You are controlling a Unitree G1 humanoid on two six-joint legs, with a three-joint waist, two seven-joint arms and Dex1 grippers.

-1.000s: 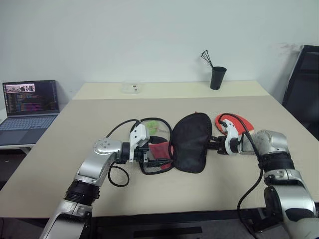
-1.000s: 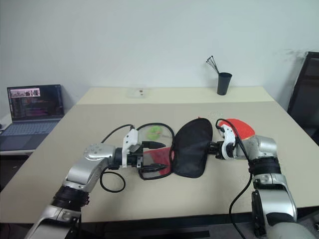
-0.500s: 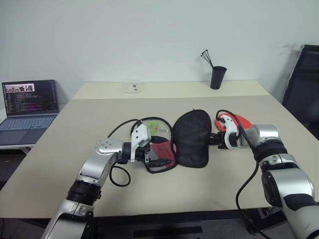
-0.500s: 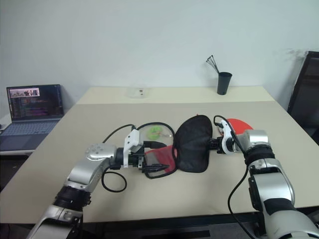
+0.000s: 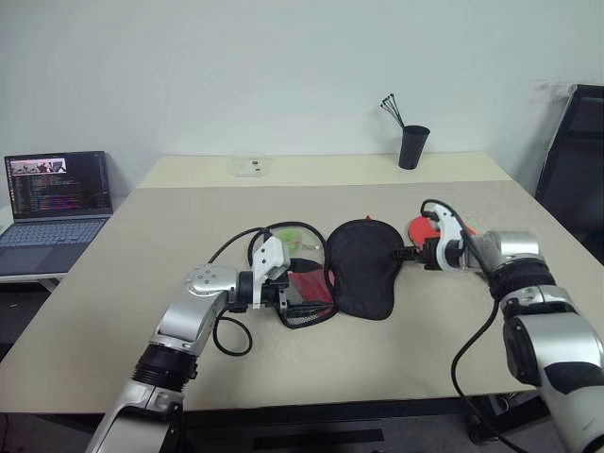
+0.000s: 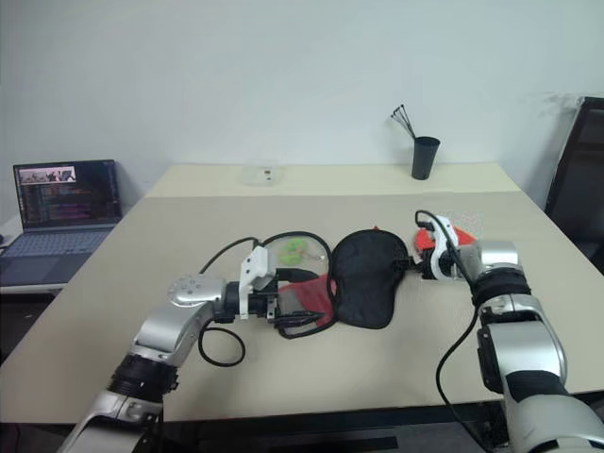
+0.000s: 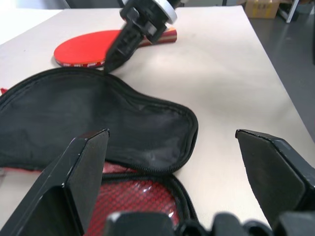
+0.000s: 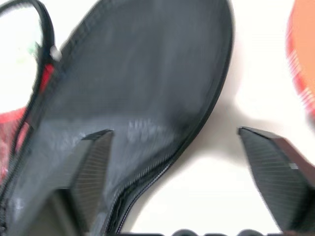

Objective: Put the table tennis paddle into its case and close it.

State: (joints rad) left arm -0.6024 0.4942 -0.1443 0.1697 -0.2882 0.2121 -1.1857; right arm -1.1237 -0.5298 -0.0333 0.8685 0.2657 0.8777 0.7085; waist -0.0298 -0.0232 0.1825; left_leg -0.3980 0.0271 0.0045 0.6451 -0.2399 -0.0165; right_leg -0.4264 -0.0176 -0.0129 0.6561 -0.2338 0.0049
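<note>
Head view: one soft black-and-red zip case (image 5: 363, 269) lies open mid-table (image 5: 283, 368); one rigid red paddle (image 5: 427, 229) sits at its 2 o'clock. Left wrist view: left gripper (image 7: 187, 189) spread over the case. Right wrist view: right gripper (image 8: 182, 172) spread. The floppy case wants pinning; I'd grip the stiff paddle's wooden handle (image 7: 160, 38).

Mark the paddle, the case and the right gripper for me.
paddle (image 7: 81, 47), left wrist view, on the red rubber face.
case (image 5: 363, 269), left eye view, middle of the black flap.
right gripper (image 7: 112, 60), left wrist view, between its fingertips beside the paddle.
</note>
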